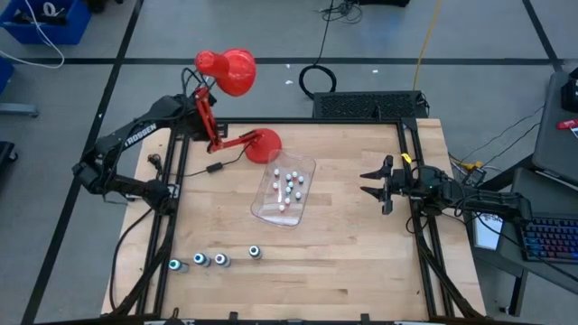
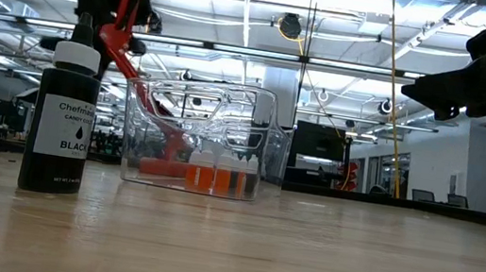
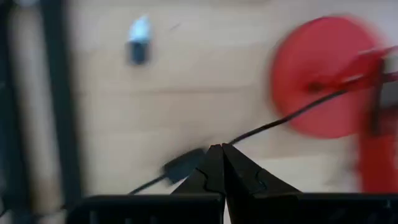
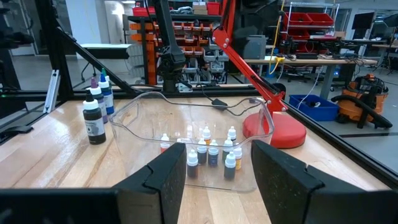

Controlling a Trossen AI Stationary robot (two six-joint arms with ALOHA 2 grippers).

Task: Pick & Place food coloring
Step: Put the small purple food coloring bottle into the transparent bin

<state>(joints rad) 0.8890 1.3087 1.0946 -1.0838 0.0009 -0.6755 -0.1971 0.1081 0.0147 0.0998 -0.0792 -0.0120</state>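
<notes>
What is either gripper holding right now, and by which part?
Nothing. The right gripper hangs open, apart from the clear tub of small bottles. The left gripper is shut and empty, over the lamp cord.

- The high view looks straight down from well above, taking in the whole table [image 1: 307,226], both arms and the floor around.
- The low view sits at table-top level, facing across the wood into the room; a black bottle [image 2: 61,120] stands very close to it, the clear tub [image 2: 200,139] farther back.
- The left wrist view looks down from close above the table past shut jaws, onto the red lamp base [image 3: 323,74] and its cord [image 3: 280,121].
- The right wrist view faces level across the table between open jaws, toward the tub [image 4: 193,146].
- The tub shows in the high, low and right wrist views; the lamp base in the high and both wrist views.
</notes>
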